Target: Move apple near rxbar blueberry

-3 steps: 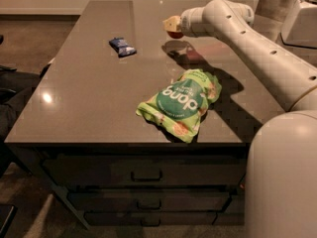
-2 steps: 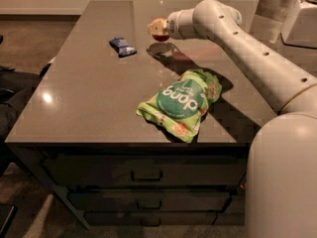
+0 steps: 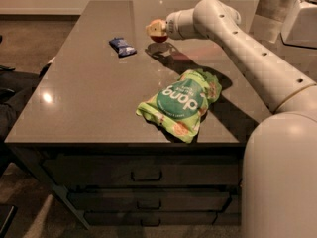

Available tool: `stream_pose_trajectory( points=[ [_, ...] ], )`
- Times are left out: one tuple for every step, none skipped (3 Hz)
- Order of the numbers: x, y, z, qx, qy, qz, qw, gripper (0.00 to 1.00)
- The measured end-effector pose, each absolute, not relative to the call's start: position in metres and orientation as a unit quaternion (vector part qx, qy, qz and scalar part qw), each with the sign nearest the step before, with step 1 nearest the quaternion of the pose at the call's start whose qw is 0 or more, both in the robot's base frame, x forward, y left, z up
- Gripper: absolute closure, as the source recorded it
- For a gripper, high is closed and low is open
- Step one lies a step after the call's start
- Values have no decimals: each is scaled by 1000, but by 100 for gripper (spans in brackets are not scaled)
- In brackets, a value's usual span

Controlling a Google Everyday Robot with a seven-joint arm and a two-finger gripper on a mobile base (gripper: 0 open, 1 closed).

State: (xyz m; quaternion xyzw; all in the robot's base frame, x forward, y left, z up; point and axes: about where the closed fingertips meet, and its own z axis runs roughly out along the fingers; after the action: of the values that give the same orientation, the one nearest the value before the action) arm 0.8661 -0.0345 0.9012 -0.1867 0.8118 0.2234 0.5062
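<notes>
On the table [image 3: 74, 108] the snack bar [image 3: 122, 46] lies flat toward the far left, open tabletop all round it; to its right the gripper [image 3: 159, 29] holds the apple [image 3: 156, 31] clamped above the surface, apart from the bar. Farther right the green bag [image 3: 181, 103] lies near the front edge; the arm [image 3: 257, 58] reaches in above it.

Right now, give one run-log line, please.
gripper: holds apple above table | blue bar: on table, apart from apple | task: not done

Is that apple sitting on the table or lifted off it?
Lifted: the gripper holds the apple above the table, shadow beneath.
</notes>
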Motion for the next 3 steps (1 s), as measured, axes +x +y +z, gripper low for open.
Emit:
stream_pose_trajectory(
  points=[
    [869, -5, 896, -232, 803, 247, 490, 100],
    [869, 17, 891, -262, 797, 261, 478, 99],
    [868, 29, 883, -279, 797, 267, 465, 78]
  ],
)
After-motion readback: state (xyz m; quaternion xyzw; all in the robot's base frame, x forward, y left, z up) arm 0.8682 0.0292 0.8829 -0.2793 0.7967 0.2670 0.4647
